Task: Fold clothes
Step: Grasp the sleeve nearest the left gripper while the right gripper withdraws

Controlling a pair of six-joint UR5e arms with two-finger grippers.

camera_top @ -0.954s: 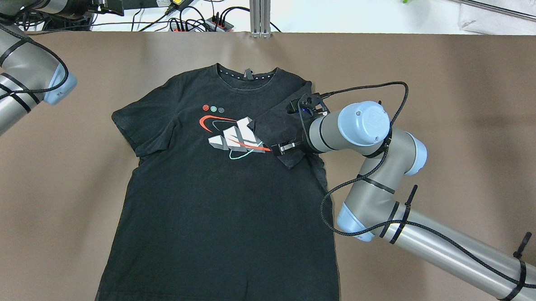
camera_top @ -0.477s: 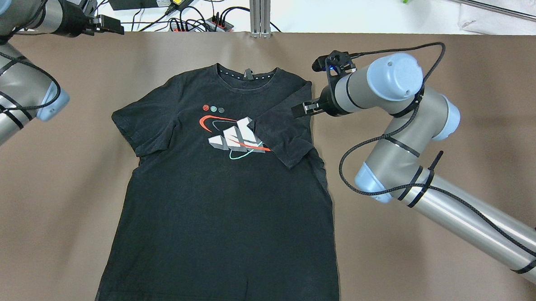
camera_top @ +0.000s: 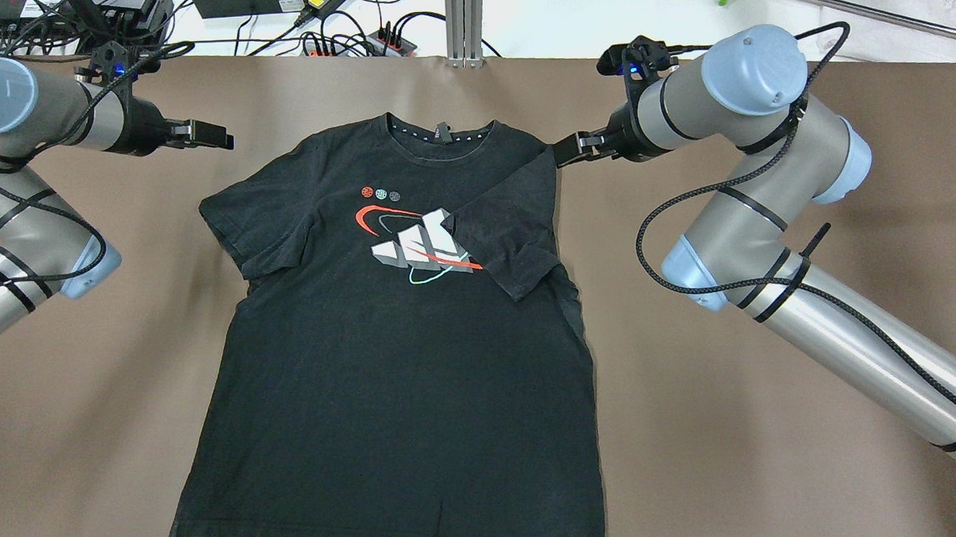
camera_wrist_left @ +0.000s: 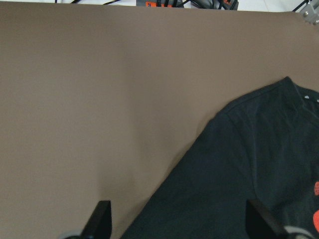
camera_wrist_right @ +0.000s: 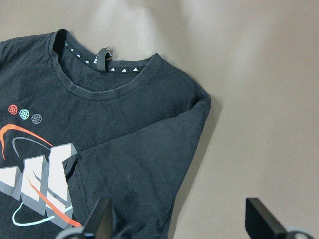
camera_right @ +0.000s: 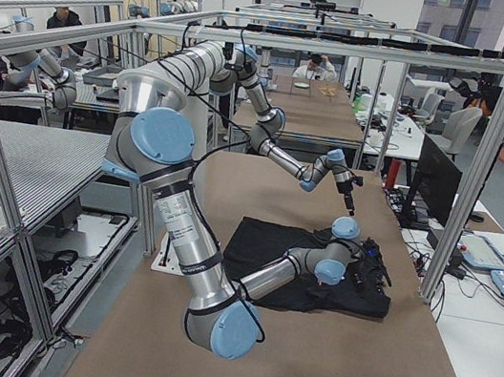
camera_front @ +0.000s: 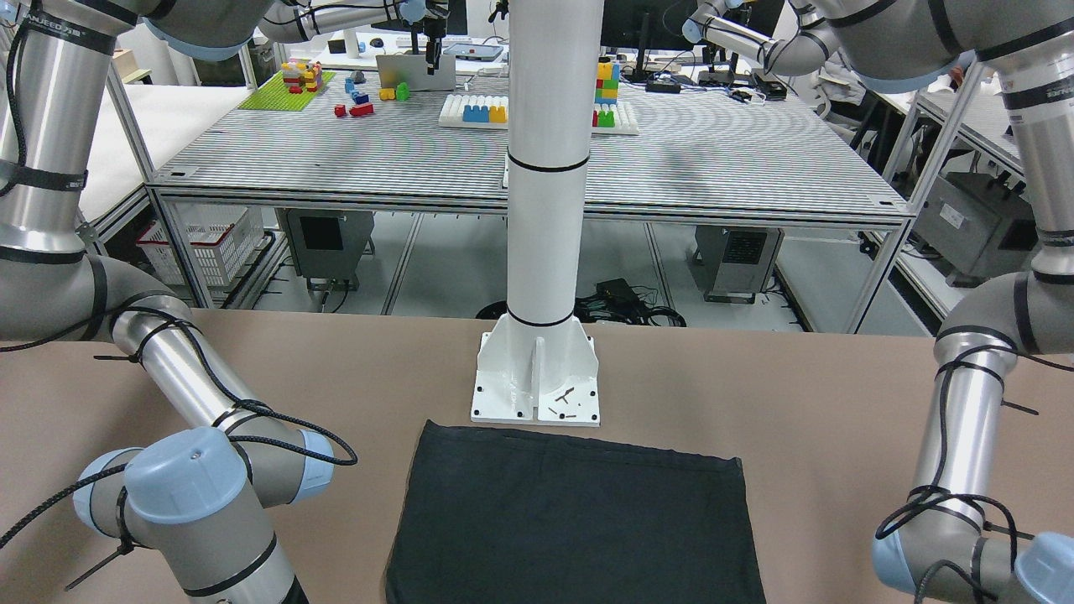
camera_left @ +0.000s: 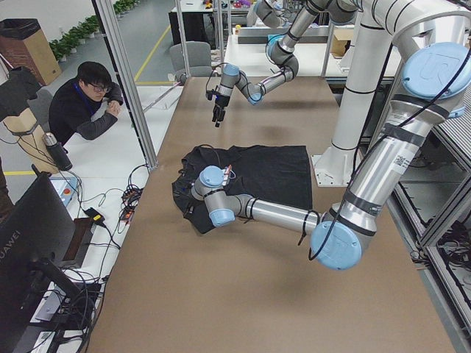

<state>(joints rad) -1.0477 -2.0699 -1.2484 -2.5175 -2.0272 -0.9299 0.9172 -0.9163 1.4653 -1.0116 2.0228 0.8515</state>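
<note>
The clothes (camera_top: 384, 345), one black T-shirt with a printed chest, lie flat in the middle of the surface (camera_top: 766, 207). The collar (camera_top: 440, 133) points to the far edge, and the hem lies at the near edge, just beside the white pole base (camera_front: 537, 377). The sleeve on my right arm's side (camera_top: 509, 235) is already folded in across the print. The other sleeve (camera_top: 238, 230) lies spread out flat.

The right tool (camera_top: 567, 149) hangs by the shirt's shoulder toward the far right. Its fingers (camera_wrist_right: 102, 219) are spread wide and hold nothing. The left tool (camera_top: 218, 138) is toward the far left corner, apart from the cloth, equally wide open and empty.

My main worry is the folded sleeve. It only rests there, so if I pinch the shoulder next to it and drag, I expect it to slide back open. The shoulder is doubled cloth, and a shallow pinch may catch just the top layer and peel it. A deep pinch may grab the brown cover of the surface as well.

If I lift both shoulders, uneven height or speed between the arms would skew the fold line. The left tool also works close to the cables (camera_top: 355, 40) at the far edge, where a wide swing could snag. Pulling the hem nearer risks bunching it against the pole base.
</note>
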